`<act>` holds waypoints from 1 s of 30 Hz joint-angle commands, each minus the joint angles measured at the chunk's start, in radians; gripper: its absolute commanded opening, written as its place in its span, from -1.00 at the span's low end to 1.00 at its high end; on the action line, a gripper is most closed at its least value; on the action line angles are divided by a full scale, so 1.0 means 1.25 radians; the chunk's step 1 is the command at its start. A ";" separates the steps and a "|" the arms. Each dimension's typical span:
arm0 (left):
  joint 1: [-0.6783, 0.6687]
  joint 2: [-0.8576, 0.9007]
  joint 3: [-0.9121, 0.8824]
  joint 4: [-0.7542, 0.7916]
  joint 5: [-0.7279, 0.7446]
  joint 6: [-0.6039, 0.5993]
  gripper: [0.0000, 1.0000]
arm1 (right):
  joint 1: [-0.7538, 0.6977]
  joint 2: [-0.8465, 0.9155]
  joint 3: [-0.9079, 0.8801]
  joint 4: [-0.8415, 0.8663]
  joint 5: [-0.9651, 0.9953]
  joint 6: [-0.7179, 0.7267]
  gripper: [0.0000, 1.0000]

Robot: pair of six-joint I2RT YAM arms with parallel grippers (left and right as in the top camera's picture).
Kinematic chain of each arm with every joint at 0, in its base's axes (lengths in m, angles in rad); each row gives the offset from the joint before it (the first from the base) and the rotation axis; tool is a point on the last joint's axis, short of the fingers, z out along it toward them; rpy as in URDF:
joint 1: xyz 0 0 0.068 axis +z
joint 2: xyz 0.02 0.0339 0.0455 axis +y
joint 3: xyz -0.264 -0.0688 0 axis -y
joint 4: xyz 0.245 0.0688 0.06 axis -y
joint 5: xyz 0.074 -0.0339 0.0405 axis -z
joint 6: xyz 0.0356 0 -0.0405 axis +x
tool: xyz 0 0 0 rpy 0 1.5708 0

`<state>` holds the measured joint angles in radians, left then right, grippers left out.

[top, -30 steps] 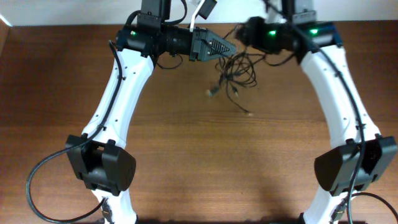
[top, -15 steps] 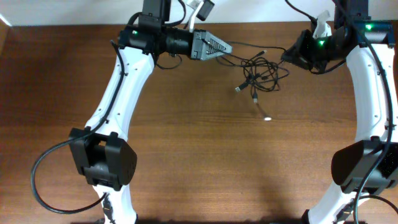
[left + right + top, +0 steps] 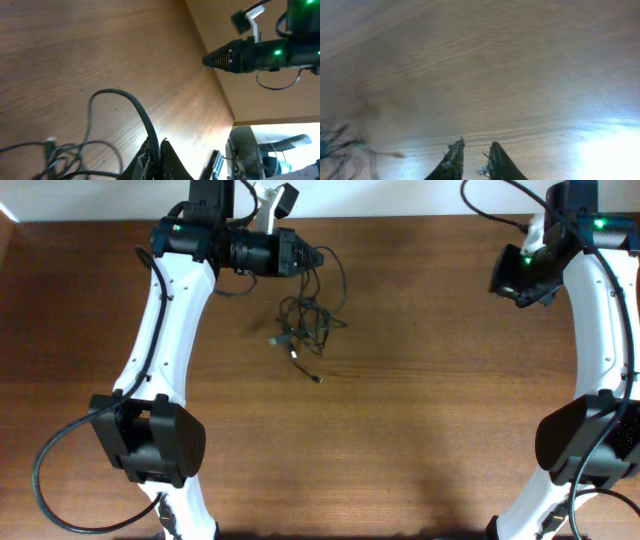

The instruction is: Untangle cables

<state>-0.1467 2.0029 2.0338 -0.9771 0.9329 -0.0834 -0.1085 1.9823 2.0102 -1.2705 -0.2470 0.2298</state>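
Wood first: nearest the arm bases, the brown wood-grain table (image 3: 400, 430) carries nothing of the task. Further out, left of centre, one small silver-tipped plug (image 3: 318, 379) trails loose from the tangle. Just beyond it sit the cables (image 3: 305, 325), thin black cords with metal ends bunched in a loose knot, directly below the left gripper (image 3: 316, 257). Cannot tell whether the lower strands rest on the wood or hang just off it. In the wrist view the left gripper's fingers are pinched together on one black cord (image 3: 125, 97), which arcs away in a single loop. At the far edge, well apart to the right, is the right gripper (image 3: 503, 280): fingers (image 3: 452, 157) a narrow gap apart, nothing between them.

Change: half a second ago a strand ran taut between both grippers, with the bundle near table centre. Right has since let go and drawn back; left has swung the whole bundle leftward. Judgement: the pull loosened little, and the knot looks about as bunched as before. Right probably needs a fresh grasp on a plug end before another pull.
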 commanded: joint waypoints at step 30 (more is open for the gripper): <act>0.113 -0.032 0.013 0.032 0.214 0.019 -1.00 | 0.204 0.206 -0.009 0.102 0.127 0.216 0.37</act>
<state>-0.0875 2.0048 2.0308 -0.9424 1.2274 -0.0723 0.2451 2.2169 2.0182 -1.0916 -0.2333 0.5163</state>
